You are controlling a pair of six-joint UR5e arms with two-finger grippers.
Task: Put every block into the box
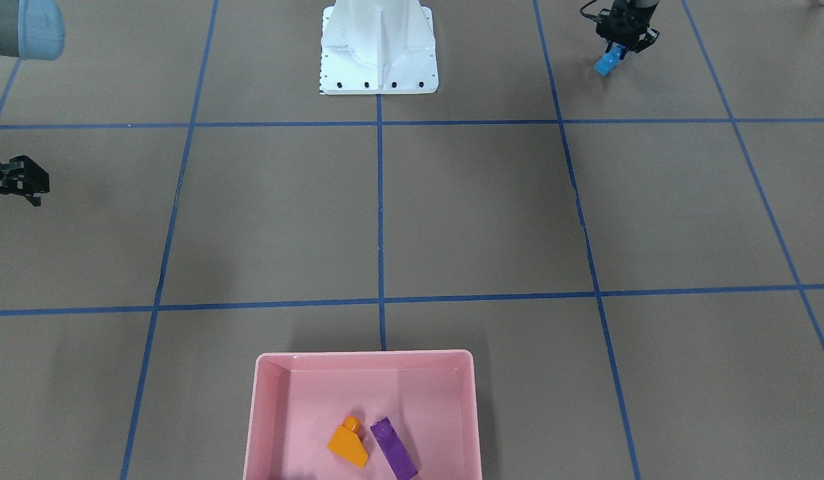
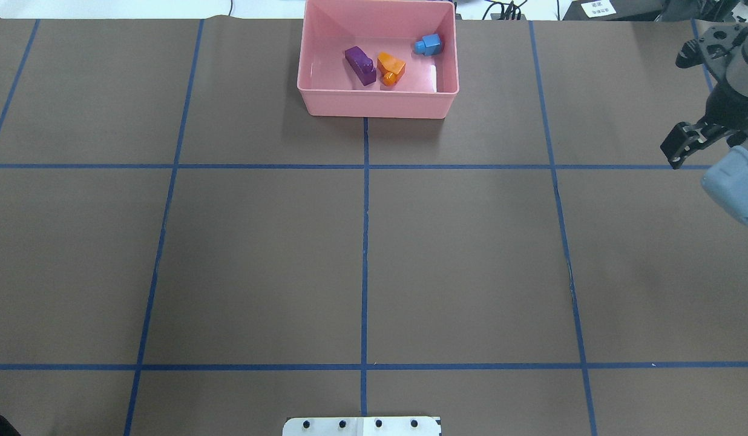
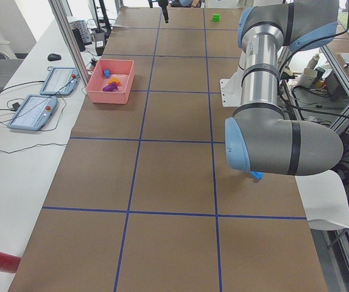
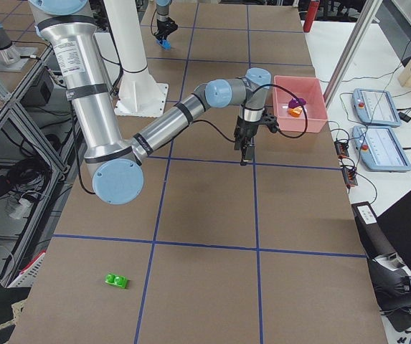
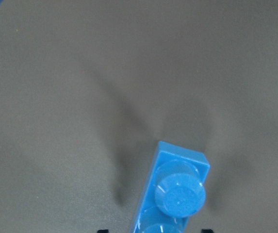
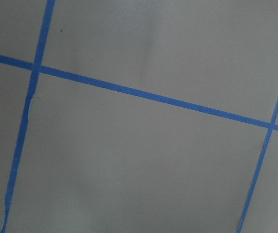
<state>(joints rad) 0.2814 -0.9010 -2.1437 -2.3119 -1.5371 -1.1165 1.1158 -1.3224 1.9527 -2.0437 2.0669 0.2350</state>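
**Long Carry Ahead for a Brick About to Be Gripped by One End**

Front-facing view: near the robot's base, the left tool [image 1: 619, 52] is closing around one end of the long blue brick [image 1: 607, 64], which lies on the table. The box [image 1: 266, 413] sits well apart across the table [image 1: 485, 213], with the orange brick [image 1: 349, 442] and purple brick [image 1: 394, 449] inside. The right tool [image 1: 27, 181] hangs released and empty. With so little of the brick between the fingers, it may swing or slip out on the long carry.

Overhead view: the small blue brick [image 2: 429, 45] also lies in the box, near a corner. The right tool hovers off to the box's side, so the two arms could crowd each other there.

Left side view: the near arm hides its tool, and only a sliver of blue shows beneath it.

Right side view: the green brick [image 4: 117, 281] lies alone at the robot's right end of the table, well apart from the box. It is a long reach and easily left behind.

Left wrist view: the blue brick's studs face the lens. The brick is not yet clear of the table, and a dragging end could later twist it loose.

Right wrist view: only bare table and tape lines show, with nothing held.
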